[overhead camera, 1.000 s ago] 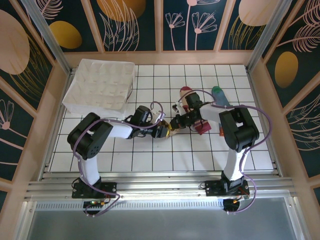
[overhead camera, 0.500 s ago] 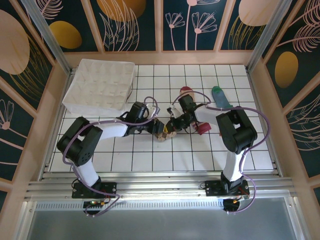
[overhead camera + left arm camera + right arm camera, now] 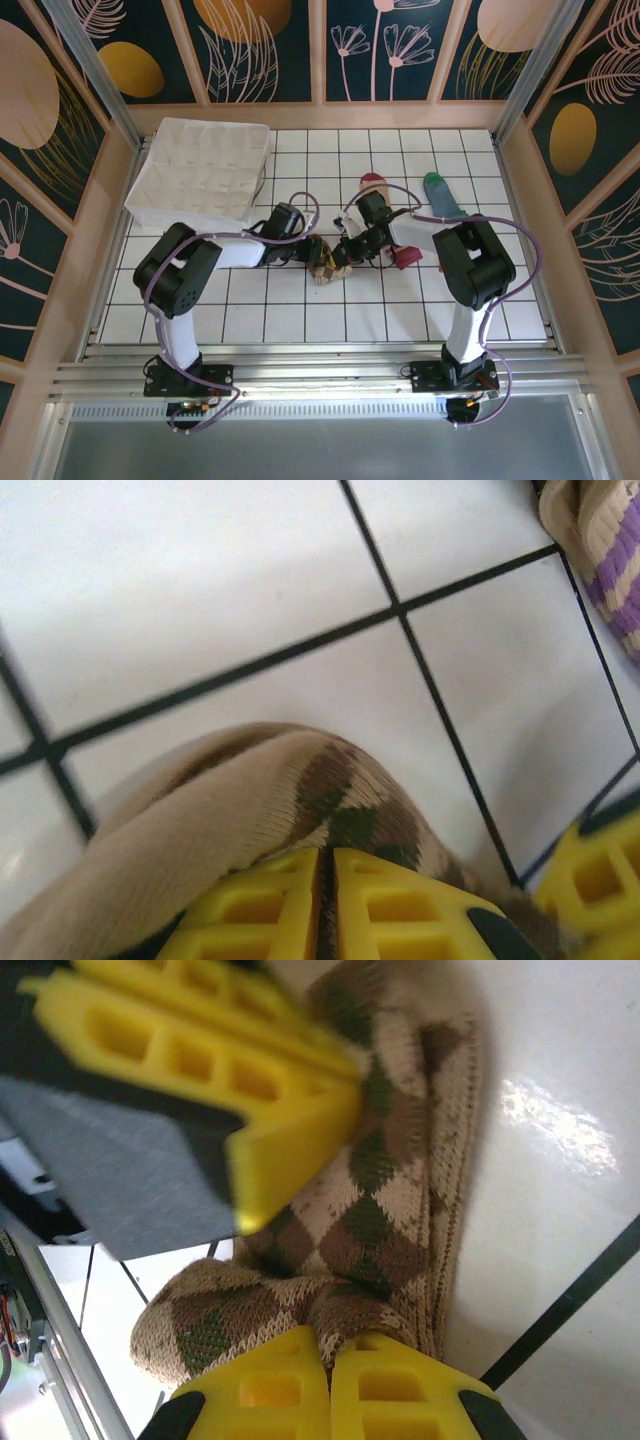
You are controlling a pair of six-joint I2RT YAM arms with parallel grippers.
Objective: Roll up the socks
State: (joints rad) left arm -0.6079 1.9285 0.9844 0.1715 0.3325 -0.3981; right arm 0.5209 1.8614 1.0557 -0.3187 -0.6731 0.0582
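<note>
left claw (image 3: 327, 858) slightly open just over the tan-and-brown argyle knit sock (image 3: 370, 1210); right claw (image 3: 330, 1345) nips the same sock from the opposite side, mid white tiled surface (image 3: 300, 320). a white moulded tray (image 3: 200, 170) sits far left, cells plain white. top view has a blue-grey, green-toed sock (image 3: 443, 200) further right; left wrist view catches a purple-striped beige cuff (image 3: 605, 560).

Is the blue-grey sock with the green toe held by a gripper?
No, the blue-grey sock lies loose on the table, with nothing gripping it.
</note>
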